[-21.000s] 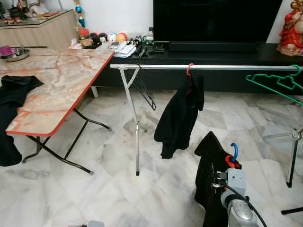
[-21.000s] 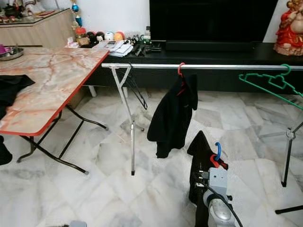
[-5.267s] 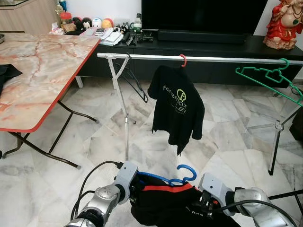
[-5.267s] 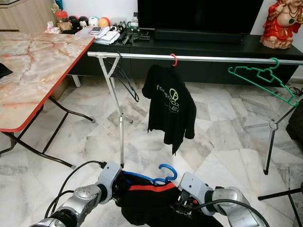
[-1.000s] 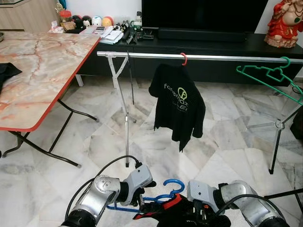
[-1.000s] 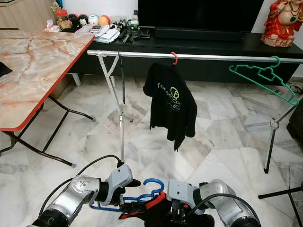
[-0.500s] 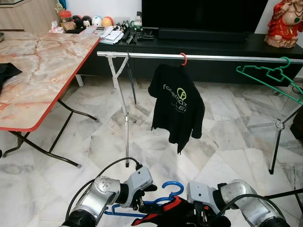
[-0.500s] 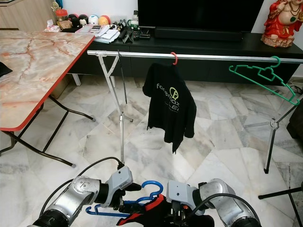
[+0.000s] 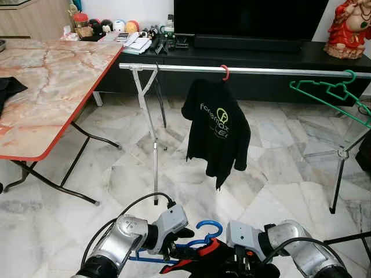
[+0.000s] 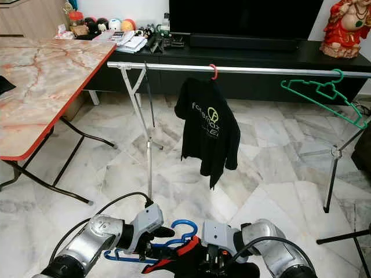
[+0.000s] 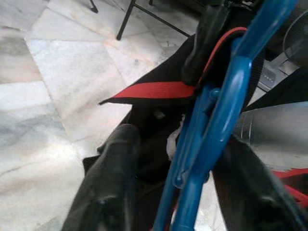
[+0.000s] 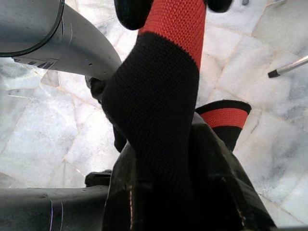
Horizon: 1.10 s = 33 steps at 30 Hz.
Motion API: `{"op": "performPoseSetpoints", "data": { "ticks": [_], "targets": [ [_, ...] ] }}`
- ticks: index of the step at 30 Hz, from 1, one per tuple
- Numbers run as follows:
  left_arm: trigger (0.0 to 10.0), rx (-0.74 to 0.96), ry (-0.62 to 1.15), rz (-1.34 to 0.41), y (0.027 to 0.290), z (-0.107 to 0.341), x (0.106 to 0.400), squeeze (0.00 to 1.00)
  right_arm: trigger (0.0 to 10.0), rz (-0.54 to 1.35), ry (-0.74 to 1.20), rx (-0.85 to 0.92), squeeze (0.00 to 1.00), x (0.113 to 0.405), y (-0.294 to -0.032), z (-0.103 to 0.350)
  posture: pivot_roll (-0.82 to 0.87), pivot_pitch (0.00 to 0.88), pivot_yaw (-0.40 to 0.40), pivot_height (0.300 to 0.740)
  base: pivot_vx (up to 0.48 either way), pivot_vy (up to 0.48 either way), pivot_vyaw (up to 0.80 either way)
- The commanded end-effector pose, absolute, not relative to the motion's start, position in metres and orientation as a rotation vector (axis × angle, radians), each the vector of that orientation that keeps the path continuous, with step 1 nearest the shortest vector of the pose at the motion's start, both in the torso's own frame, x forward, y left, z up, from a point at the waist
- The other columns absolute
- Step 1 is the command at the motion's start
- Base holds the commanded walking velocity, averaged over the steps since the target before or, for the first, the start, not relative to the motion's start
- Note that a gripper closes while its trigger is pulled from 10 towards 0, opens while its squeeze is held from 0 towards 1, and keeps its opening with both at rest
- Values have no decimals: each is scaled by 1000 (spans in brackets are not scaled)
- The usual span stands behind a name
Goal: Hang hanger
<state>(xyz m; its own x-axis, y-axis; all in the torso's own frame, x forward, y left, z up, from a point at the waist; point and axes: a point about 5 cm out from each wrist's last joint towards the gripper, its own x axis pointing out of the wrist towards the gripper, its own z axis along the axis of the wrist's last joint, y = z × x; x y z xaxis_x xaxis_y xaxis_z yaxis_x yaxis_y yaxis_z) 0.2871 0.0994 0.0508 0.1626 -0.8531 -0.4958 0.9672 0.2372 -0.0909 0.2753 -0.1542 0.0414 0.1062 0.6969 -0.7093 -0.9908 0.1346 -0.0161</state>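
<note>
Low in front of me, a blue hanger [image 9: 207,231] sits with its hook up, partly inside a black garment with red trim [image 9: 204,258]. My left gripper [image 9: 178,242] is open around the blue hanger, one black finger [image 11: 108,187] on either side. My right gripper [image 9: 242,265] is shut on the garment's red and black knit collar [image 12: 163,110]. Ahead stands a silver clothes rail [image 9: 272,71] with a black printed t-shirt [image 9: 217,130] on a red hanger [image 9: 225,72].
An empty green hanger [image 9: 331,95] hangs on the rail's right end. A marble-topped folding table [image 9: 52,92] stands at the left. A black TV cabinet [image 9: 261,55] runs behind the rail. A rail leg [image 9: 155,168] stands on the marble floor ahead.
The blue hanger's hook dipped slightly and came back up. The hanging t-shirt sways a little. The right gripper keeps its hold.
</note>
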Motion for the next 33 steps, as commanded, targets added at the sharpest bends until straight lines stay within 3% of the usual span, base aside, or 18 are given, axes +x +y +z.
{"op": "performPoseSetpoints", "data": {
  "ticks": [1, 30, 31, 32, 33],
  "targets": [
    [0, 263, 520, -1330, 99, 48, 284, 0, 10000, 1337, 586, -557, 0, 280, -153, 48, 61, 125, -41, 740, 0, 0, 0],
    [0, 254, 521, -1328, 100, 49, 285, 0, 10000, 1319, 552, -509, 0, 283, -152, 53, 63, 134, -40, 740, 0, 0, 0],
    [0, 252, 521, -1327, 100, 49, 285, 0, 10000, 1320, 539, -483, 192, 283, -151, 54, 64, 135, -39, 740, 0, 0, 0],
    [0, 251, 522, -1327, 100, 49, 285, 0, 10000, 1319, 523, -453, 655, 283, -151, 56, 64, 135, -39, 740, 0, 0, 0],
    [0, 251, 522, -1326, 100, 49, 285, 0, 10000, 1322, 507, -414, 1000, 284, -150, 58, 64, 135, -39, 740, 0, 0, 0]
  ]
}}
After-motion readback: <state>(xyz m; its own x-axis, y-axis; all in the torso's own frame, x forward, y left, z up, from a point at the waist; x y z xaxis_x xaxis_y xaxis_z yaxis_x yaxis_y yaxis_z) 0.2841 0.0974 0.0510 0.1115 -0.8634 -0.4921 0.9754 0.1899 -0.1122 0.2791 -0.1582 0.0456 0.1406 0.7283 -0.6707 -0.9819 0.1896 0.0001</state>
